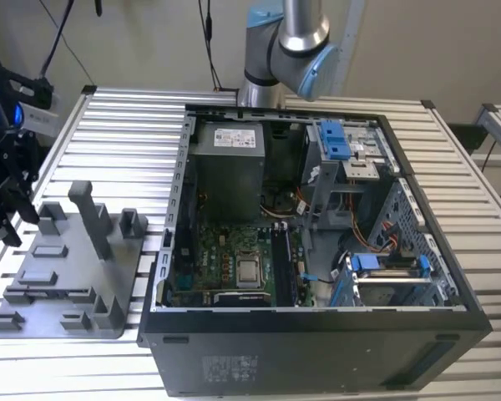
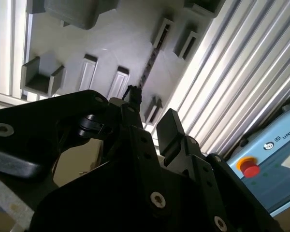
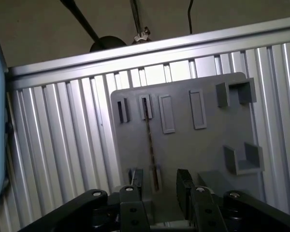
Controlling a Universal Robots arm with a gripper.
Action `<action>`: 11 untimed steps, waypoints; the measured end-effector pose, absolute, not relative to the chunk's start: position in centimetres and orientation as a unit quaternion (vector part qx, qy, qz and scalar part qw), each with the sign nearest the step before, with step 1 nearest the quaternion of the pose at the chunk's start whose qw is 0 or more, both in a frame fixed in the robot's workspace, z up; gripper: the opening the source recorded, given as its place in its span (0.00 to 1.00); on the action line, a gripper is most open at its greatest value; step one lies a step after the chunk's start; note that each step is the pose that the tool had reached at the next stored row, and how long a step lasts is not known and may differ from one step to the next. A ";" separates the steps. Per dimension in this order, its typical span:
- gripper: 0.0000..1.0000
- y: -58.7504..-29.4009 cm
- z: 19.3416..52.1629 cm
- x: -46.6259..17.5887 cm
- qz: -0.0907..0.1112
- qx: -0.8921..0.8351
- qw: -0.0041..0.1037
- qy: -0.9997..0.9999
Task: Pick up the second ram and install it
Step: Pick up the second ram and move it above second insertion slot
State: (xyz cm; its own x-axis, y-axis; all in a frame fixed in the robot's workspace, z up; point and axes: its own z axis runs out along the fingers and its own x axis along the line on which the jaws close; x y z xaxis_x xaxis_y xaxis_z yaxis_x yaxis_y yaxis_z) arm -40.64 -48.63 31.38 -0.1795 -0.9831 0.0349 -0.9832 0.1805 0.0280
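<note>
second ram on edge in a slot of the grey fixture tray, gripper up and off to the tray's side, fingers spread wide but not yet around the ram, nothing grabbed, open PC case beside the tray, motherboard inside

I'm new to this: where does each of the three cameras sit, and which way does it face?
Exterior view: off the arm, looking down on it, the open computer case and the grey tray.
First wrist view: at the wrist, facing down past the open pincer onto the tray and second ram.
Second wrist view: at the wrist, slanting past the pincer onto the tray.
Shared: all three show the tray.
</note>
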 end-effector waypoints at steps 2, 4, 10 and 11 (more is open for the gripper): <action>0.42 -48.6 31.2 -40.6 0.000 0.640 0.022 -0.768; 0.42 -48.6 31.0 -40.6 0.000 0.640 0.022 -0.768; 0.42 -48.6 30.4 -40.6 0.000 0.640 0.022 -0.768; 0.42 -48.6 30.2 -40.6 0.000 0.640 0.022 -0.768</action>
